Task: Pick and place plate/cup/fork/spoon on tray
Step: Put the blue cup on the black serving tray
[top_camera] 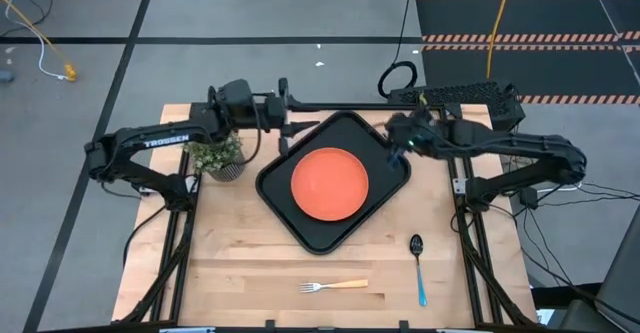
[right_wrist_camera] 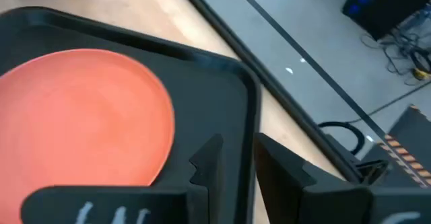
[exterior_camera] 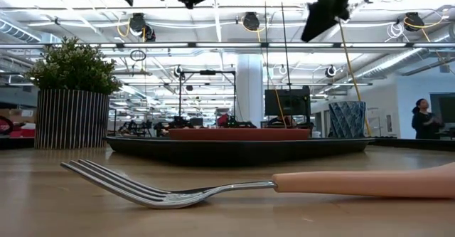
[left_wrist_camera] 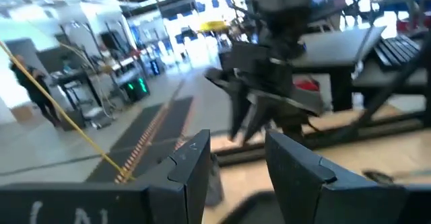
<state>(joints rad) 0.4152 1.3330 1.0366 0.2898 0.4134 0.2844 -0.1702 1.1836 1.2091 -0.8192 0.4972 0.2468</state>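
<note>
Wooden counter (top_camera: 240, 263) carries, from the left, a potted plant (top_camera: 218, 157) beside the left tool (top_camera: 286, 113), whose fingers (left_wrist_camera: 195, 167) stand apart, holding nothing. Next comes the black tray (top_camera: 285, 213) with the orange plate (top_camera: 330, 184) lying flat inside. Above the tray's far right corner, the right tool (top_camera: 393, 143) hangs narrowly parted and empty. Nearer the front edge lie the fork (top_camera: 332, 286) and, further right, the spoon (top_camera: 418, 265).

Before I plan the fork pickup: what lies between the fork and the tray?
Only bare wooden table, in the high view, between fork and tray.
</note>
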